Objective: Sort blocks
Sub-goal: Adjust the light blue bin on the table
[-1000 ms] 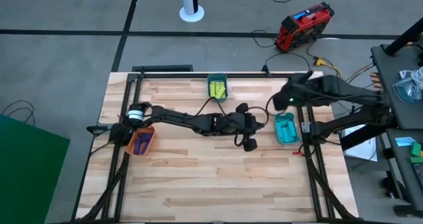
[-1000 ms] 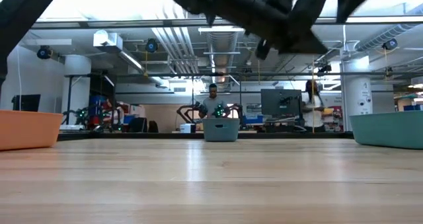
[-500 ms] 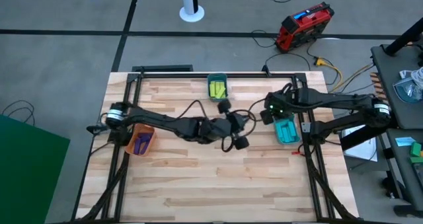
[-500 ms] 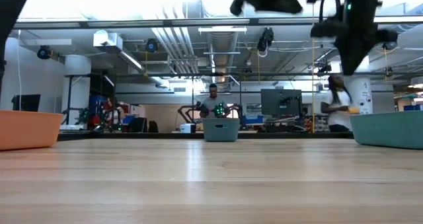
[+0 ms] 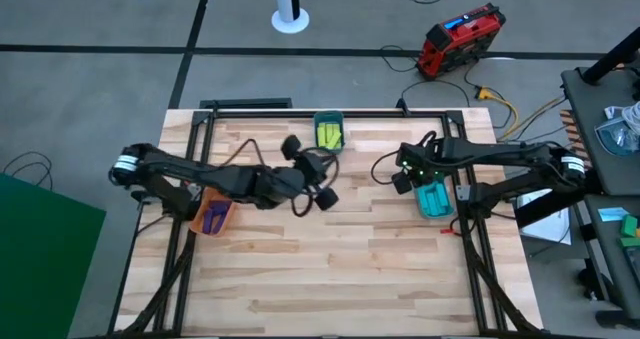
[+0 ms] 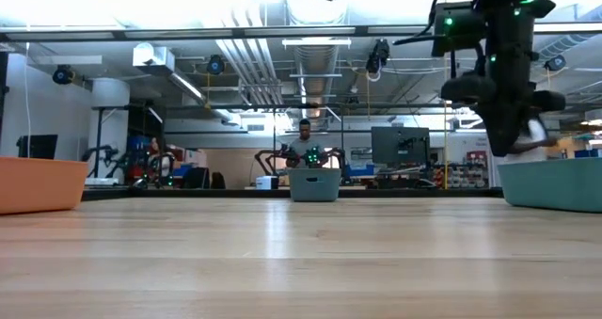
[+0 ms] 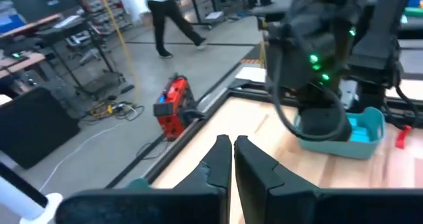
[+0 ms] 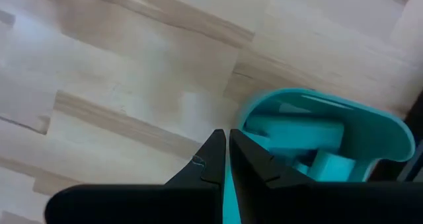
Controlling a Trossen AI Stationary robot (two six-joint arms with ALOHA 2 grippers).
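The blocks lie sorted in three small bins. Yellow-green blocks [image 5: 329, 134] fill the bin at the far middle, purple blocks [image 5: 212, 217] the orange bin [image 5: 226, 205] at the left, and cyan blocks [image 8: 310, 135] the teal bin [image 5: 432, 196] at the right. My left gripper [image 5: 326, 198] hangs shut high over the table's middle, holding nothing. My right gripper [image 8: 226, 135] points down, shut and holding nothing, just left of the teal bin's rim [image 8: 390, 138].
Bare wooden tabletop [image 5: 330, 269] spreads across the near half. A black metal frame [image 5: 300, 111] runs along the table's edges. A red device [image 5: 457, 39] and cables lie on the floor beyond the far edge. People move about in the room behind.
My left gripper has risen and drawn back from the table's right middle toward the left and far side, tipping up toward level. My right gripper has come down beside the teal bin and tipped to point downward. Both have stayed shut.
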